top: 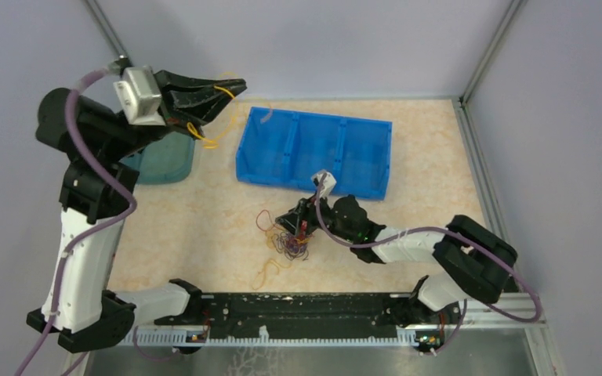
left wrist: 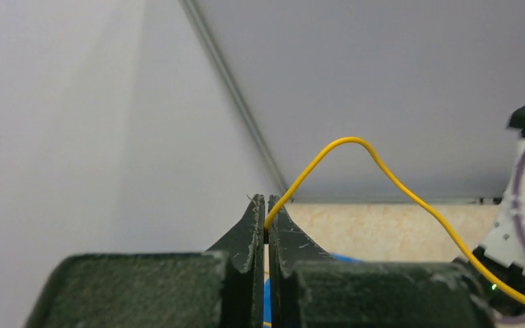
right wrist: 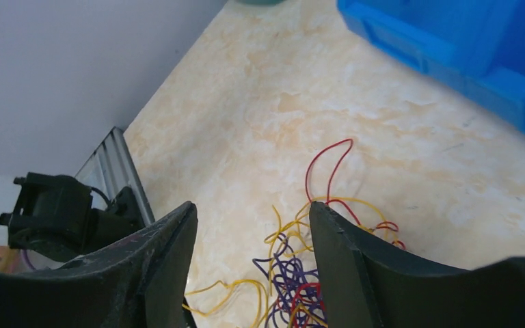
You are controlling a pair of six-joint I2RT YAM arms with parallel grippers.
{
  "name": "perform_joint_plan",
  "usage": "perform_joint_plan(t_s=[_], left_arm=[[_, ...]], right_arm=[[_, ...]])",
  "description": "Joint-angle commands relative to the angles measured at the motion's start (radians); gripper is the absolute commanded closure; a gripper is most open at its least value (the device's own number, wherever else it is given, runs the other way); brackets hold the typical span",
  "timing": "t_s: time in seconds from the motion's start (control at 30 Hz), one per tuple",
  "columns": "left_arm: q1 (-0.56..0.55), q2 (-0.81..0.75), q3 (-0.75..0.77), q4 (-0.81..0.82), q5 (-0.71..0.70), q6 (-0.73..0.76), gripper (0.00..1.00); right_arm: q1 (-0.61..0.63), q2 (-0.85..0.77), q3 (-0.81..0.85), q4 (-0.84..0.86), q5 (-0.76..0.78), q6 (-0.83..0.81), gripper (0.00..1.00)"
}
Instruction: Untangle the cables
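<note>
Three camera views of a robot table

The overhead view looks down from behind the arm bases (top: 161, 301) onto a beige marbled tabletop (top: 204, 227). The left wrist view, high up, faces a grey wall (left wrist: 383, 82) past its dark fingers (left wrist: 249, 232). The right wrist view, low and close, shares the blue plastic bin (top: 360, 153) and thin coloured wire tangle (top: 290, 243) with the overhead

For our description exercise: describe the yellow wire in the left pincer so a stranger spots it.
Find the blue compartment bin. Left of it, the raised left pincer is shut on one yellow wire. Only it hangs in the air; the other wires lie tangled on the table.
</note>
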Motion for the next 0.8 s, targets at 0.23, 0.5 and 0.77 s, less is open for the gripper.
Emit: perform_joint_plan(t_s=[0.23,0.5,0.77], left_arm=[[-0.001,0.099,-0.321,-0.067,-0.320,0.231,1.00],[0.084,0.312,-0.369,-0.052,-0.328,0.242,1.00],[0.170,0.543,-0.279,-0.096,-0.260,0.207,1.00]], right_arm=[[-0.083,-0.419,-0.037,-0.278,0.339,-0.025,0.34],[-0.107,-0.561,-0.055,-0.390,0.426,-0.046,0.33],[-0.114,-0.602,-0.057,-0.402,0.428,-0.050,0.32]])
